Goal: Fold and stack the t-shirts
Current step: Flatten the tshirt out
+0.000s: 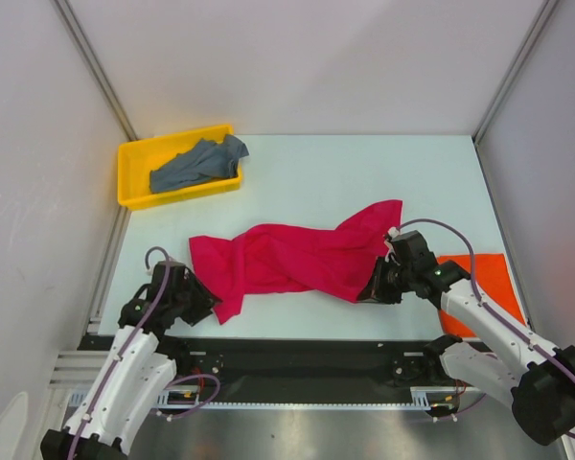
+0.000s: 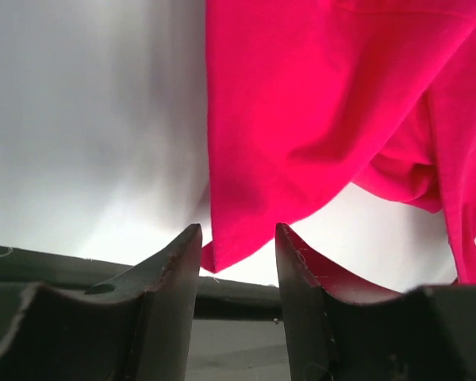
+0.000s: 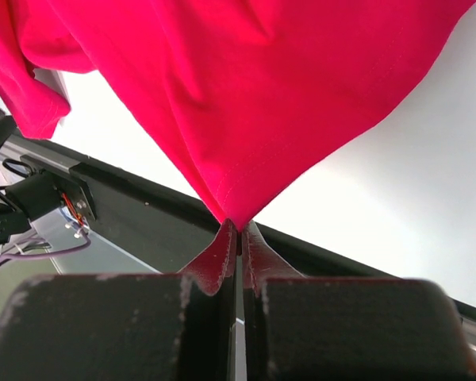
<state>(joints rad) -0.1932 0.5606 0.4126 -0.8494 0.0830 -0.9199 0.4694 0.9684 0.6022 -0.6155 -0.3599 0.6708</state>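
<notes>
The crimson-pink t-shirt (image 1: 297, 257) lies bunched and twisted across the middle of the table (image 1: 364, 172), running from near left to right; its right corner is pinched in the right gripper (image 3: 238, 228), whose 2 fingers are pressed together on the hem; at its near-left end a corner of cloth shows between the tips of the left gripper (image 2: 236, 236), whose 2 fingers stand spread and do not clamp it; the bright orange-red t-shirt (image 1: 487, 276) lies flat at the right edge of the table, partly under the right arm, near the pinched corner; the grey-blue t-shirt (image 1: 196, 165) sits crumpled in the yellow tray (image 1: 132, 182) at the far left corner, part of it draped over the tray's right rim, well apart from the other 2.
</notes>
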